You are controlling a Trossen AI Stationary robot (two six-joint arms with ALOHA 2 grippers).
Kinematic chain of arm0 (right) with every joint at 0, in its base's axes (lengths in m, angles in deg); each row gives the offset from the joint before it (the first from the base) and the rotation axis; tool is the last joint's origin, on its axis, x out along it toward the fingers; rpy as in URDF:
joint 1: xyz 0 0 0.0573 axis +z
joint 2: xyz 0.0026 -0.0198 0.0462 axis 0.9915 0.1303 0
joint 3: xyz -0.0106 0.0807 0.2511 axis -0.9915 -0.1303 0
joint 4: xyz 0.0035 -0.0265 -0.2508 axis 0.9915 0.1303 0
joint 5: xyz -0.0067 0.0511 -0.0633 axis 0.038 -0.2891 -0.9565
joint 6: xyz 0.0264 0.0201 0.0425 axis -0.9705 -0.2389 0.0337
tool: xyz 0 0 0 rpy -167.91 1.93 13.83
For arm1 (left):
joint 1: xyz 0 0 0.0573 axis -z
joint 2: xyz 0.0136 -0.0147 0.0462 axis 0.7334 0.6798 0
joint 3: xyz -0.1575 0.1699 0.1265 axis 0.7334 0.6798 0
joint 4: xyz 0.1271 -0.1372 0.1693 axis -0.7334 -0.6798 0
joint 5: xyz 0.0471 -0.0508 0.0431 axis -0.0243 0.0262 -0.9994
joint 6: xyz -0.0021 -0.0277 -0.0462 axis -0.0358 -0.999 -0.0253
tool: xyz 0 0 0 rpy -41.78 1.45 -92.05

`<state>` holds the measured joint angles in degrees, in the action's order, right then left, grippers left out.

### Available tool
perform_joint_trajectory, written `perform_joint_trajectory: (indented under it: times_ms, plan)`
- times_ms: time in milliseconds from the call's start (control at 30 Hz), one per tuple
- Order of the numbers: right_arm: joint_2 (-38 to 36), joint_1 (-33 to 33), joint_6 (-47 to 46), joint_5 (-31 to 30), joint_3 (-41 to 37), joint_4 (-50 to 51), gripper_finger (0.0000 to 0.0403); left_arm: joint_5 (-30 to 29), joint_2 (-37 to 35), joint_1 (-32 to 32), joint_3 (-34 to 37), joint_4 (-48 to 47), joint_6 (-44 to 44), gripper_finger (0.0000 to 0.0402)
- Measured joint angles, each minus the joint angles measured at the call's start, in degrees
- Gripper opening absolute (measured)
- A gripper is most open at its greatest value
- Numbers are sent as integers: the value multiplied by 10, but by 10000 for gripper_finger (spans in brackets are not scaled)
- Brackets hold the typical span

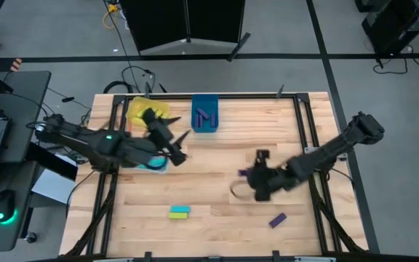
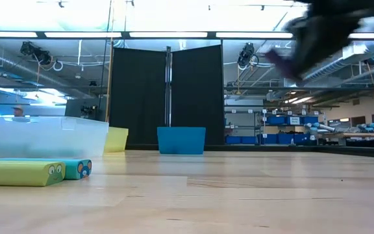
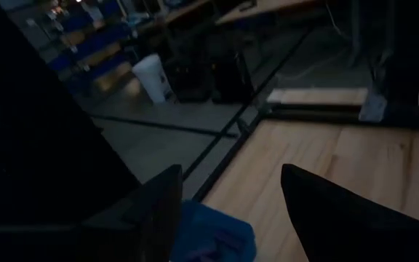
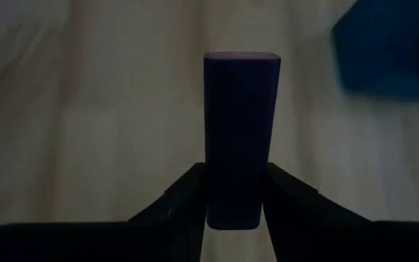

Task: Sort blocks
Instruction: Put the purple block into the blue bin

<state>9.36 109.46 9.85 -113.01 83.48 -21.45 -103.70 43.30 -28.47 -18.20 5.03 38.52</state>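
Lime block (image 2: 19,173) and teal block (image 2: 76,168) lie touching at the table's near edge. Blue bin (image 1: 205,114) already holds purple bars. Right gripper (image 1: 249,175), mid-table and raised, clamps a purple block (image 4: 240,138) by its lower end; looks light, rigid, smooth, may slip. Left gripper (image 1: 182,145) is held apart near the bins.

A: State the left arm's pose.
B: It reaches in from the left side, forearm level; the left hand (image 1: 182,145) points nearly level with its fingers (image 3: 158,211) spread apart, nothing between them.
A: And the right arm?
B: It extends from the right edge toward the centre, elbow raised; the right hand (image 1: 249,175) is clamped on a dark purple block (image 4: 240,138), fingers (image 4: 188,193) pressing both its sides.
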Motion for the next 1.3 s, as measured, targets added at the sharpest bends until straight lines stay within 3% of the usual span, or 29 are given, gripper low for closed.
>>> perform_joint_trajectory:
  times_ms: [133, 267, 467, 600, 733, 867, 1067, 1300]
  plan:
    - [0, -104, 134, 22, 0, -125, 122, -28, -50, 23, 0, -8, 17, 243]
    - [0, -221, 224, 86, 0, -240, 123, -29, -83, 36, 0, -46, 3, 243]
    - [0, -403, 270, 226, 0, -399, 123, -34, -96, 48, 0, -108, -51, 243]
    - [17, -485, 251, 305, 1, -483, 124, -44, -94, 54, 0, -143, -92, 243]
    - [72, -514, 217, 366, 1, -573, 124, -63, -94, 62, 0, -159, -118, 243]
    - [147, -528, 204, 370, 14, -618, 124, -96, -95, 74, 0, -163, -122, 243]
    - [249, -551, 171, 396, 65, -661, 127, -99, -94, 81, 0, -166, -137, 243]
    - [299, -556, 159, 396, 104, -662, 182, -95, -94, 81, 21, -168, -154, 243]
